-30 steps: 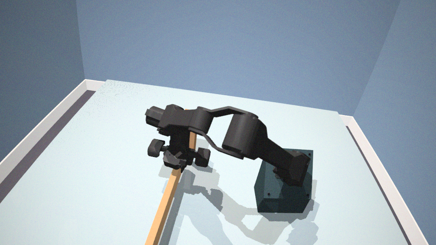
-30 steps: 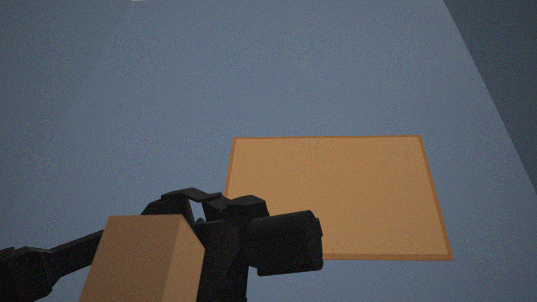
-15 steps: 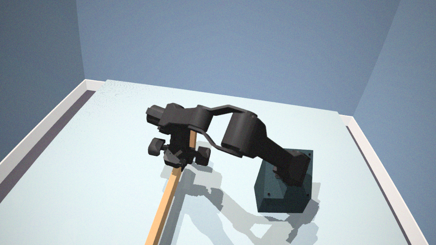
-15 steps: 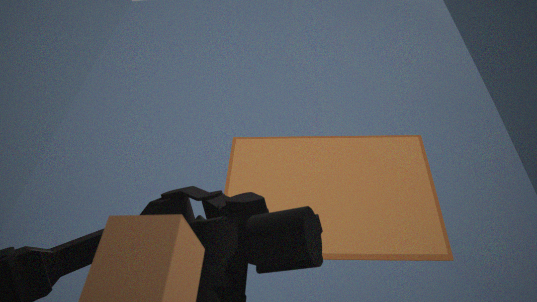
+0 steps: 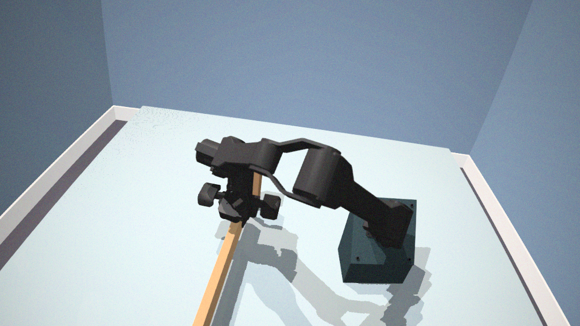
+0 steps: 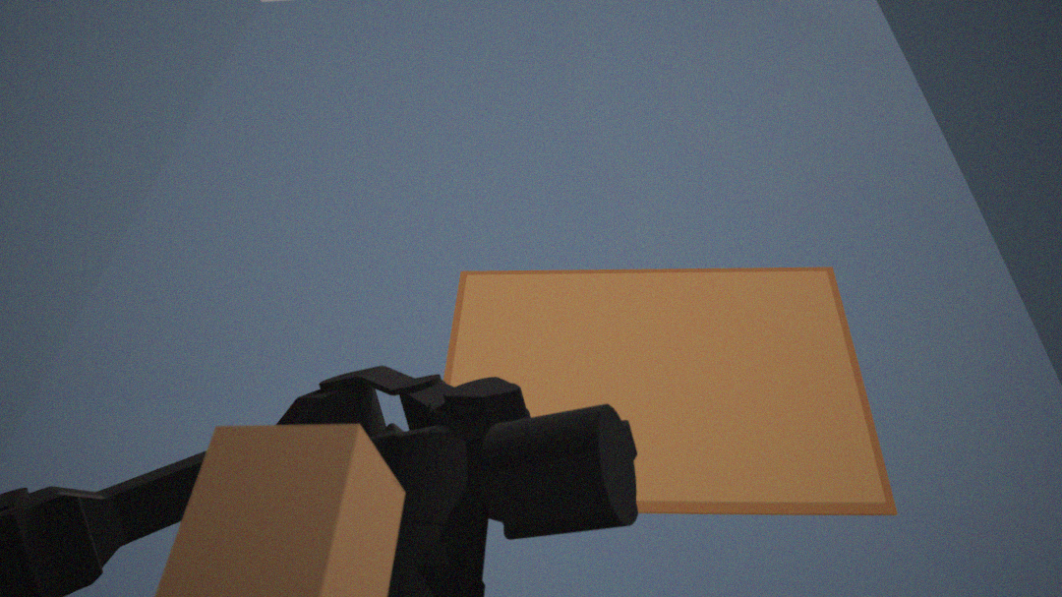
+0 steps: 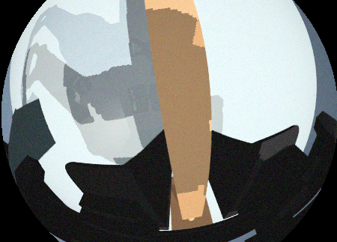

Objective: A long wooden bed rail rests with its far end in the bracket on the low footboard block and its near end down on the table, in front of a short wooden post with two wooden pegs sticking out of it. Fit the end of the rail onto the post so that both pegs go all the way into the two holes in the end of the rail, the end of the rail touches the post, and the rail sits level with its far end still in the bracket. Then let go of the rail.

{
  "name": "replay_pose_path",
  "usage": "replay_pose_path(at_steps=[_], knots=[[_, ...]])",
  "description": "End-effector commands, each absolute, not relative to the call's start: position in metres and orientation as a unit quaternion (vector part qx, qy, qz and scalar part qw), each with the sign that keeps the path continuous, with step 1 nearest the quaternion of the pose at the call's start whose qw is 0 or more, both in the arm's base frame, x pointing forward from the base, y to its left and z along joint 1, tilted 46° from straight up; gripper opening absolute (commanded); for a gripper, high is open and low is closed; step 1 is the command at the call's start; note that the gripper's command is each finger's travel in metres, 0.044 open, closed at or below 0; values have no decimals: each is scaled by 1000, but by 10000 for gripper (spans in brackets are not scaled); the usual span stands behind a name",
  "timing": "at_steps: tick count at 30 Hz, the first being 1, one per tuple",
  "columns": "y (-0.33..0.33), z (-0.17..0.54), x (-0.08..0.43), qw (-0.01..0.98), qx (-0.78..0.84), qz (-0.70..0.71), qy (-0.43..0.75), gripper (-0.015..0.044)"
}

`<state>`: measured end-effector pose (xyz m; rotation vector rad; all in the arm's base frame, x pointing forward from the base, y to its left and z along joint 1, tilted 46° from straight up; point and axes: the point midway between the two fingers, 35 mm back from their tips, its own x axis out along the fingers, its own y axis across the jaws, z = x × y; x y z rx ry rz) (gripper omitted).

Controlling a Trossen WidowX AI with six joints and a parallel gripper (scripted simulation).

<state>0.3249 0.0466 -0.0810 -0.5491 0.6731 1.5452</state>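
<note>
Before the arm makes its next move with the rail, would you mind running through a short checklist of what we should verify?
1. Tool shut on the rail: ok; the wrist view shows a finger on each side of the rail.
2. Grip sits centred across the rail's width: ok in the wrist view.
3. Held part of the rail is off the table: ok; the rail's shadow lies apart from it.
4. Pegs lined up with the rail's holes: cannot tell; the post shows behind the gripper in the top view, but the holes don't show in any view.
5. Far end in the bracket: cannot tell; that end runs out of the top view.
6. Rail level: cannot tell.
</note>
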Motion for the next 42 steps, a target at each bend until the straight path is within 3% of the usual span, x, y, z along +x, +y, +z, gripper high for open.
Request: replay_pose_path(at_steps=[1,42], knots=[[44,-82,326,633,-242,674,294,0],[35,-91,325,633,-242,674,294,0]])
